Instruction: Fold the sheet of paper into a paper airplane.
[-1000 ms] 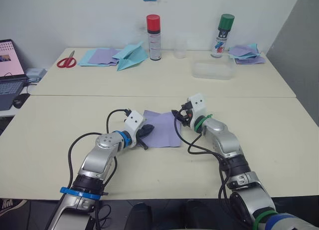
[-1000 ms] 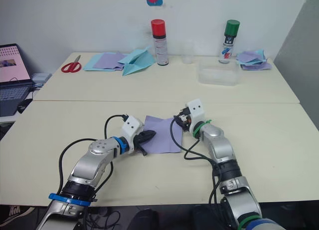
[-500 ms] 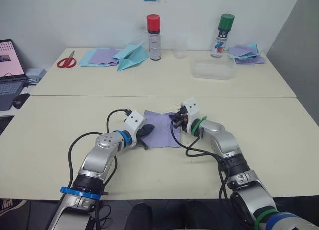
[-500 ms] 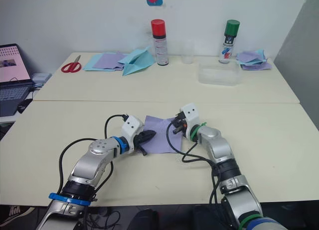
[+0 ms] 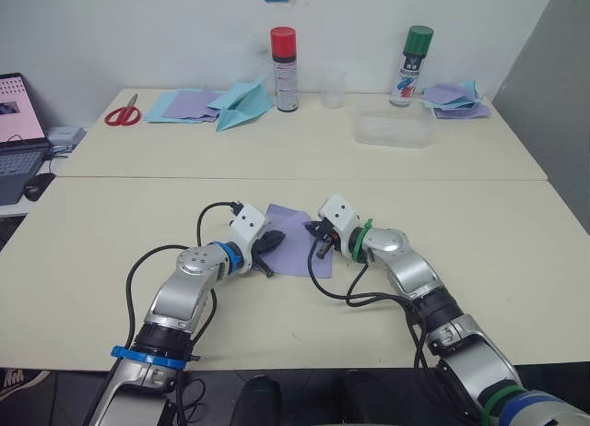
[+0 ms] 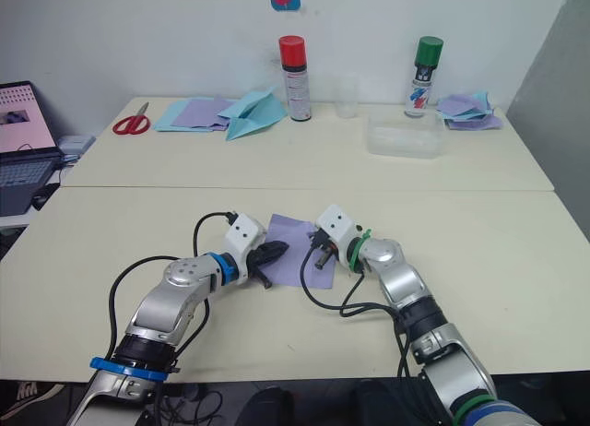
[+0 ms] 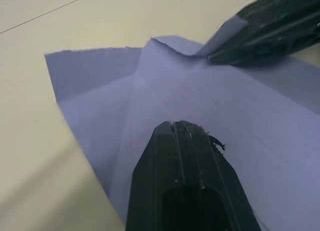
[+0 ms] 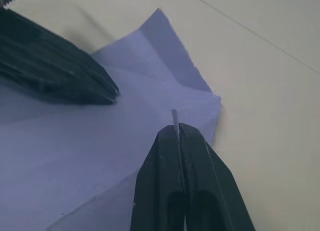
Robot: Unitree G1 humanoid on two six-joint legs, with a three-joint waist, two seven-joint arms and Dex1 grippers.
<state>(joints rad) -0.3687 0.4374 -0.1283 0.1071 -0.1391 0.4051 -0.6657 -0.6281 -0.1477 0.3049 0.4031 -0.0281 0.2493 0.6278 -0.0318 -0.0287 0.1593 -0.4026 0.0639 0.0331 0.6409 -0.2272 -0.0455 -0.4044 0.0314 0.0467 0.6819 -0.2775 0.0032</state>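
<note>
The sheet of paper (image 5: 293, 240), lavender and creased, lies on the near table between my two grippers. My left gripper (image 5: 274, 241) is shut and its tips press down on the sheet's left part (image 7: 150, 91). My right gripper (image 5: 314, 230) is shut on the sheet's right edge; a thin strip of paper shows between its fingertips (image 8: 165, 141). That edge is lifted off the table. The far corner of the sheet still lies flat.
On the far table stand a red-capped spray can (image 5: 284, 68), a green-capped spray can (image 5: 412, 65), a clear cup (image 5: 333, 89) and a clear plastic tub (image 5: 396, 129). A light-blue paper plane (image 5: 241, 103), paper piles (image 5: 456, 99) and scissors are there too; a laptop is on a separate table to the left.
My right gripper has moved left and shut on the sheet's right edge. The left gripper has stayed in place.
</note>
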